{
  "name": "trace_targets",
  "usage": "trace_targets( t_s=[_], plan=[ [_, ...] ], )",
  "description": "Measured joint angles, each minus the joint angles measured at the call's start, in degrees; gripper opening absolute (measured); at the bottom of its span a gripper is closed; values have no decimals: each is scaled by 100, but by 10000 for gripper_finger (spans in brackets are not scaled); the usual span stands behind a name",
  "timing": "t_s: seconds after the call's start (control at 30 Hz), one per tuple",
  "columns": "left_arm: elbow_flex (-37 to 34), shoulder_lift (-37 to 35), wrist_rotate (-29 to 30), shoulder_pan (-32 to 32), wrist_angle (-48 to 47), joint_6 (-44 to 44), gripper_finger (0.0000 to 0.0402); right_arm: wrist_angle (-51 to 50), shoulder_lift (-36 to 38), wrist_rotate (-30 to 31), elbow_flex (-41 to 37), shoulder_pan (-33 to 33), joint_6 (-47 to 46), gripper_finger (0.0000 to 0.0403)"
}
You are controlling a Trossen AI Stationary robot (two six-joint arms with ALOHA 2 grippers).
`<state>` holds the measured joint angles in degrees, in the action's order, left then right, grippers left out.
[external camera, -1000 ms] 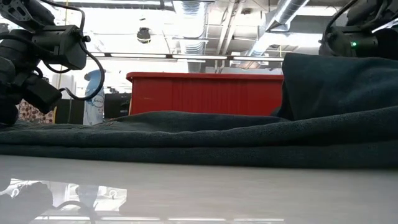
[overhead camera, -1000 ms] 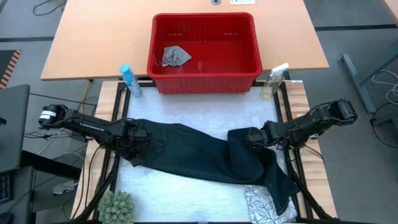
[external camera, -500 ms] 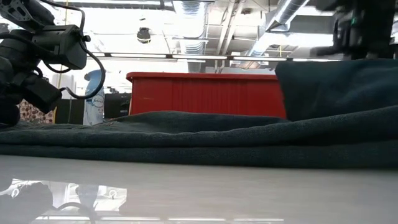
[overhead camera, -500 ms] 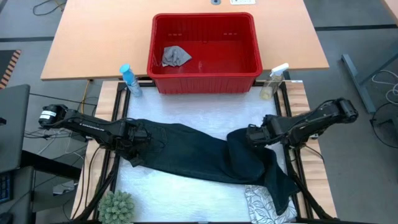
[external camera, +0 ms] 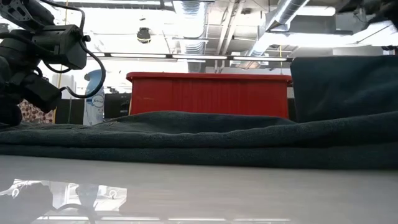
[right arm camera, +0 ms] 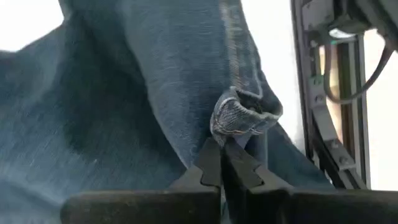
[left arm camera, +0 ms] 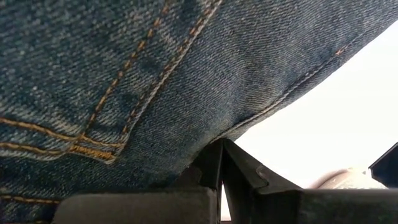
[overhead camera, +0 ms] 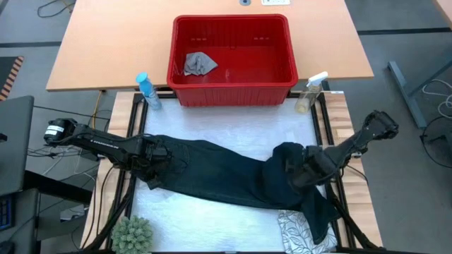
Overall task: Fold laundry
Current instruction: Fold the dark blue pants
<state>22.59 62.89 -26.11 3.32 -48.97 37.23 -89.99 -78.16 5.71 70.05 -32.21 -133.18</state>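
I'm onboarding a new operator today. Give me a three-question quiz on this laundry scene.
1. True or false: both grippers are shut on the jeans.
2. Where is the small grey cloth? A) in the red basket B) on the jeans C) beside the plant
3. Fill in: the leaf-print cloth lies nearest the ___ gripper.

Key: 1 true: left gripper, right gripper. 2 A. 3 right.

the white cloth with grey leaf print [overhead camera: 302, 236] is cut off by the high view's bottom edge and partly covered by the dark blue denim jeans [overhead camera: 226, 176]. the green spiky plant [overhead camera: 131, 235] is cropped there too.
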Motion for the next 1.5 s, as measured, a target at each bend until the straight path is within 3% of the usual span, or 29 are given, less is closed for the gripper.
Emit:
trace_targets(
  t_s=[0.13, 0.47, 0.63, 0.87, 1.13, 1.33, 1.5],
  plan=[
    [2, 0, -7, -1, 0, -107, 0, 12, -380, 81, 493, -268, -6, 21],
    [2, 0, -97, -5, 2, -144, 0, -2, -834, -1305, 1548, -877, -32, 21],
    [2, 0, -112, -5, 4, -160, 0, -2, -718, -2475, 1935, -1205, -478, 21],
    [2, 0, -125, -5, 0, -218, 0, -2, -727, -4143, 1745, -1797, -921, 21],
    [-2, 0, -212, -5, -2, -352, 0, 1, -710, -5123, 1283, -1950, -945, 21],
    [-2, 2, -298, -5, 0, -356, 0, -9, -683, -5439, 999, -2238, -850, 37],
    [-2, 2, -318, -5, 1, -386, 0, 23, -688, -4947, 949, -2335, -662, 70]
  ],
)
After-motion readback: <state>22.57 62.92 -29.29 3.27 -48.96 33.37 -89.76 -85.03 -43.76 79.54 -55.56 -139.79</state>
